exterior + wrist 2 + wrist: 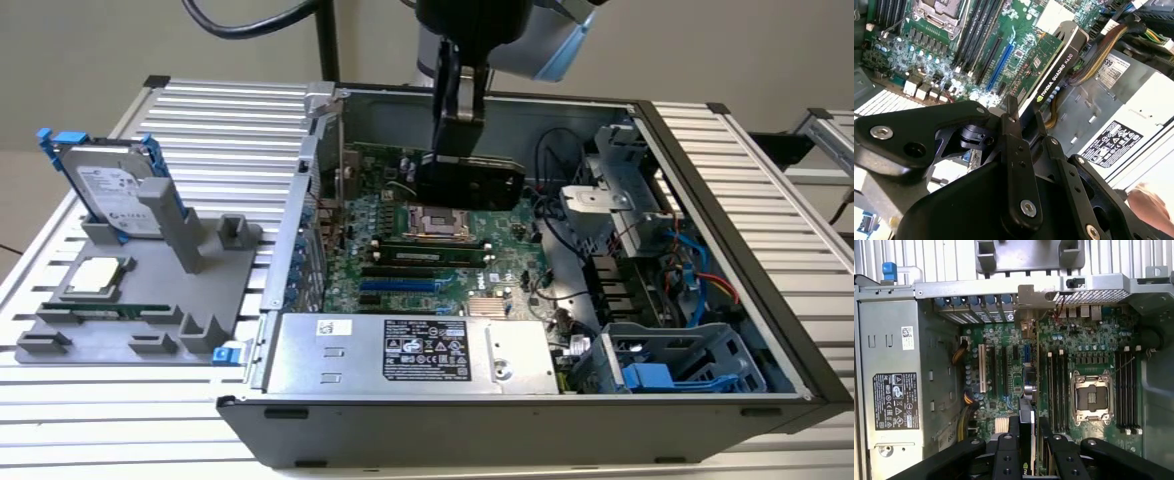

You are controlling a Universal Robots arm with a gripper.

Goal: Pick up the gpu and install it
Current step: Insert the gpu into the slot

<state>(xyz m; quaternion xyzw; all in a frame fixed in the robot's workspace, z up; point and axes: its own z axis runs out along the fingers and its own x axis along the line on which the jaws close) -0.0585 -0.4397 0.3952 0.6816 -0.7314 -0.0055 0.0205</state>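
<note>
Black matte gripper clenched on the upper edge of the gpu, with flat, bar-shaped fingers dotted with round screw heads and pressed against either face of the card. Card hanging upright on edge directly under the gripper, inside the open computer case and over the motherboard; contact with any slot impossible to tell.

In the second wrist view, thin rectangular card, green circuit board on one face, glossy black cover on the other. In the first wrist view, edge-on, a narrow dark strip between the fingertips.

Beneath the gripper, green board studded with small round capacitors, ruled with long slots in black, white and blue, and carrying a square silver processor socket.

Farther out from the gripper, boxy power supply of dull silver sheet metal with a black label, then a blue-grey plastic drive cage in a corner of the case.

Well away from the gripper, outside the case toward the exterior view's left, grey moulded fixture with a silver hard drive standing upright in blue rails. Under all of it, ribbed aluminium table.
</note>
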